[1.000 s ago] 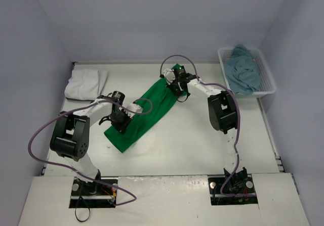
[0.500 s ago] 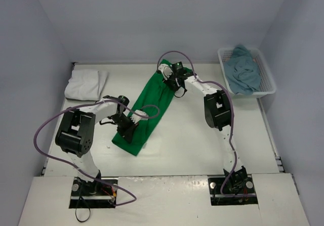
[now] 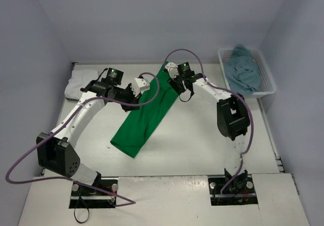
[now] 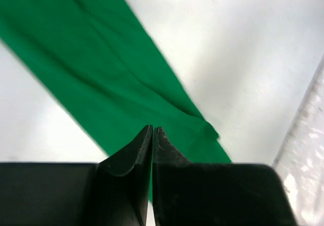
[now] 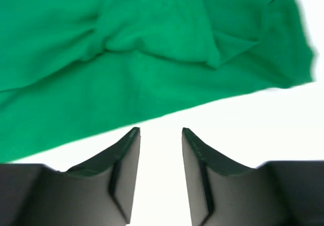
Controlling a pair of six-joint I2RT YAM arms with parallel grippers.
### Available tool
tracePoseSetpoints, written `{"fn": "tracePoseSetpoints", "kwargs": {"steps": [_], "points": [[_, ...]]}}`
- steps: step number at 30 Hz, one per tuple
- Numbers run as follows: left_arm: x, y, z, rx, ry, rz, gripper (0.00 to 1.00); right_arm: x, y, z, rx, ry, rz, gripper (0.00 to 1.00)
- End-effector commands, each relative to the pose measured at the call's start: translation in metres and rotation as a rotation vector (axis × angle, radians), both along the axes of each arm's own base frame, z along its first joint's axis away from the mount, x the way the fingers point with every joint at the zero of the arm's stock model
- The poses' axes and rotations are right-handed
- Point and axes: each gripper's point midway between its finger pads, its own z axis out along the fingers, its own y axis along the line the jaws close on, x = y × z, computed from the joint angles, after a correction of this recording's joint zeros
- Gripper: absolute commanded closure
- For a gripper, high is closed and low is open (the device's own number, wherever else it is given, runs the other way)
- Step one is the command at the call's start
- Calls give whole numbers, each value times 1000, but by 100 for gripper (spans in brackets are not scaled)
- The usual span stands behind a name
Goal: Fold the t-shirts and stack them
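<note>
Across the middle of the white tabletop (image 3: 202,135) the bright green t-shirt (image 3: 147,117) lies as a long narrow strip. It runs slantwise from near the far edge down toward the near left corner, and its near end stops just short of the near edge.

At the far right corner stands the white lattice basket (image 3: 268,87), and the dull teal-blue t-shirt (image 3: 244,74) is heaped inside it. At the far left corner the white t-shirt (image 3: 83,83) lies as a small soft pile.

Only the top camera shows these two shirts, the basket and both arms together. Each wrist camera shows only green cloth and bare table.

The left gripper (image 3: 143,86) is over the middle part of the green strip, at its left side. In the left wrist view its two fingers (image 4: 153,131) are pressed together with no gap, and I see no cloth between them. The green shirt (image 4: 101,69) lies below them, a little blurred.

The right gripper (image 3: 182,90) is at the right side of the strip's far end. The top camera does not show clearly how its jaws stand. In the right wrist view the fingers (image 5: 159,131) stand partly apart, and only white table shows in the gap. The wrinkled end of the green shirt (image 5: 126,59) lies just beyond the tips, and it is not gripped.
</note>
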Motion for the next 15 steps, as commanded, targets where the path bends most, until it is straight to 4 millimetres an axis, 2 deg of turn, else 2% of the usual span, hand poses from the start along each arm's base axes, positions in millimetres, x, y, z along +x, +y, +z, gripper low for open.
{"fn": "tracePoseSetpoints", "kwargs": {"steps": [1,2,4,5,6,7,8,9,10,11,12,13,14,15], "points": [[32,10,29,39,-135,117,100,-19,19,84,126,-99,46,67],[40,17,32,54,-167,155,100,-32,33,82,130,-79,93,70],[50,31,33,80,-216,229,100,-58,48,74,130,-17,163,80],[65,48,38,91,-252,326,100,-69,58,71,134,7,202,91],[70,57,40,90,-261,373,100,-92,77,63,142,60,273,98],[76,68,44,87,-263,419,100,-106,88,58,151,92,314,100],[84,90,49,51,-246,514,100,-119,99,53,154,120,357,100],[88,103,54,25,-241,563,100,-131,108,48,151,143,390,100],[90,116,61,1,-244,609,100,-151,129,43,149,162,456,100],[96,143,67,-28,-245,702,100,-161,137,41,143,168,488,100],[98,161,71,-42,-252,761,100,-170,147,41,148,173,515,100],[97,173,75,-57,-261,798,100,-185,162,38,151,188,555,100],[98,184,78,-71,-263,838,100,-192,172,41,166,192,577,100],[97,206,81,-72,-271,906,100,-199,179,37,176,214,588,100]]}}
